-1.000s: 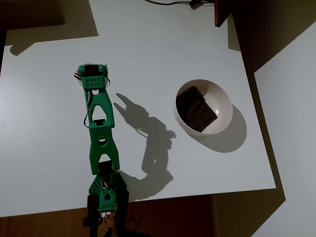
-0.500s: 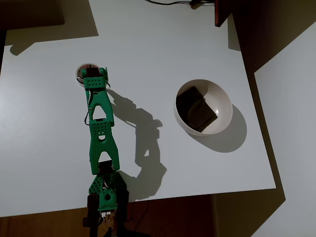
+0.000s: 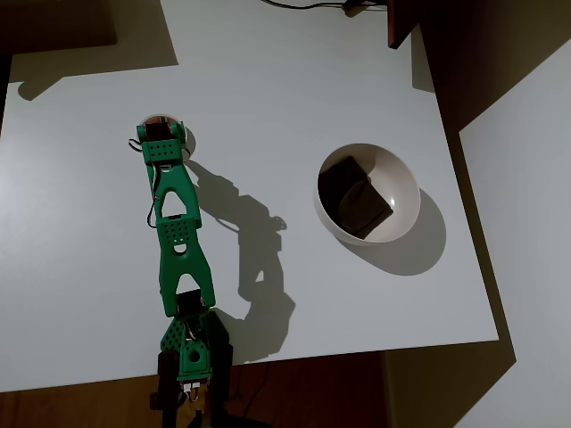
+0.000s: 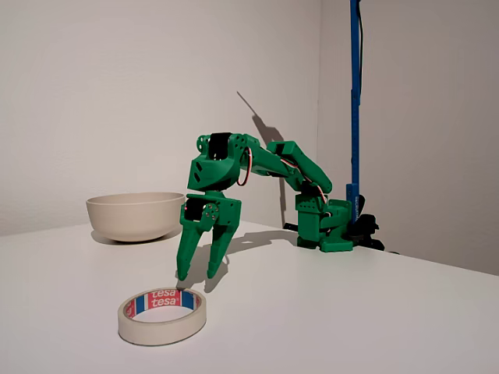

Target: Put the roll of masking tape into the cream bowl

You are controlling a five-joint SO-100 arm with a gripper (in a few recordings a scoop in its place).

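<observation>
- A plain white table (image 3: 268,80) stands against pale walls, lit hard from one side so the arm throws a long dark shadow across the top; a blue pole (image 4: 355,93) rises behind the arm's base in the fixed view.
- The green arm stretches from its base at 6 o'clock of the overhead view up toward 10 o'clock, where the gripper (image 4: 199,274) hangs nose-down.
- From the fixed view the two fingers stand parted by a modest gap, tips pointing at the table and holding nothing.
- The roll of masking tape (image 4: 162,315) lies flat on the table, hole upward, red and blue print showing inside its core. In the overhead view it peeks out from under the gripper head at about 10 o'clock of the table (image 3: 159,122).
- In the fixed view the fingertips hover just behind the roll and slightly above it; I cannot tell whether a tip lines up with the hole or with the outer wall.
- To my eye this is the approach to the grasp: the roll is not yet lifted.
- The next move seems to call for dropping one finger into the hole and one outside the wall, then closing on the ring.
- The cream bowl (image 3: 406,183) sits well apart, toward 3 o'clock of the overhead view.
- It already holds a dark brown blocky object (image 3: 353,198), which fills much of the floor, so the roll would likely land on or beside it.
</observation>
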